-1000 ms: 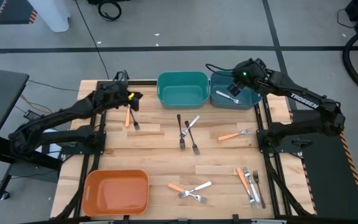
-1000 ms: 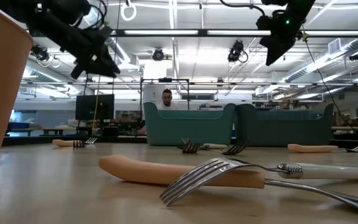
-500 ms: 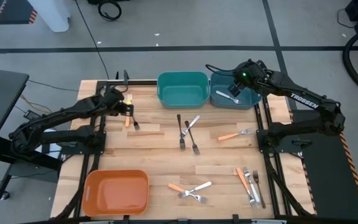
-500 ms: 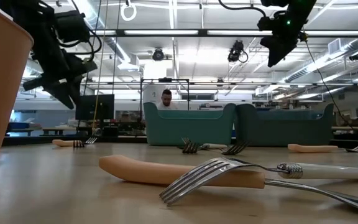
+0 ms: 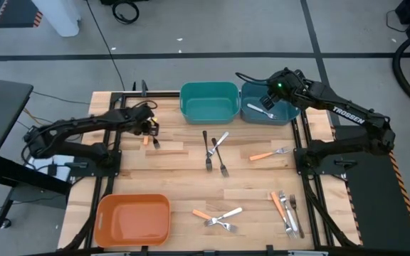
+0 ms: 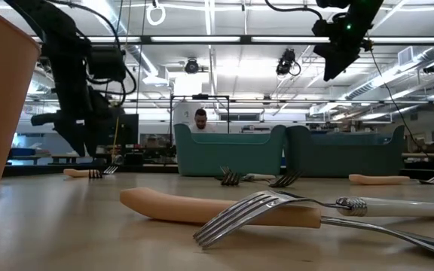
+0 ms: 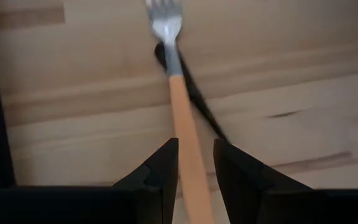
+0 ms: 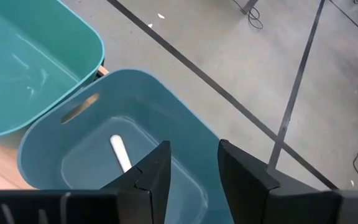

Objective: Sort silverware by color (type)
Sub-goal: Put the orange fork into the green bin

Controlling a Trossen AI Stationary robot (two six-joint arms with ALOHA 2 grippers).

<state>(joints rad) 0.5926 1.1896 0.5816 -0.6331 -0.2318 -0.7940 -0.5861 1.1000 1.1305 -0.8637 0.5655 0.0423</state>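
An orange-handled fork point(image 7: 179, 106) with metal tines lies flat on the wooden table point(image 5: 169, 178) at the far left. My left gripper point(image 7: 196, 163) hangs just above it, pointing steeply down and open. Its two fingers stand on either side of the orange handle along its length, and I see no touch. In the high view this gripper point(image 5: 150, 130) is over the fork point(image 5: 146, 138). My right gripper point(image 8: 194, 163) hovers open and empty above the blue bin point(image 8: 185, 137). A silver fork point(image 5: 260, 110) lies in that bin.
A teal bin point(image 5: 208, 102) stands beside the blue one at the far edge. An orange bin point(image 5: 132, 219) stands at the near left. Black and silver forks point(image 5: 214, 151) lie mid-table, an orange-handled one point(image 5: 269, 153) to their right, more forks near the front point(image 5: 218, 217) and near right point(image 5: 285, 208).
My left gripper has sunk toward the table over the orange-handled fork and tipped from a shallow slant to pointing steeply down. The fork has stayed where it lay.
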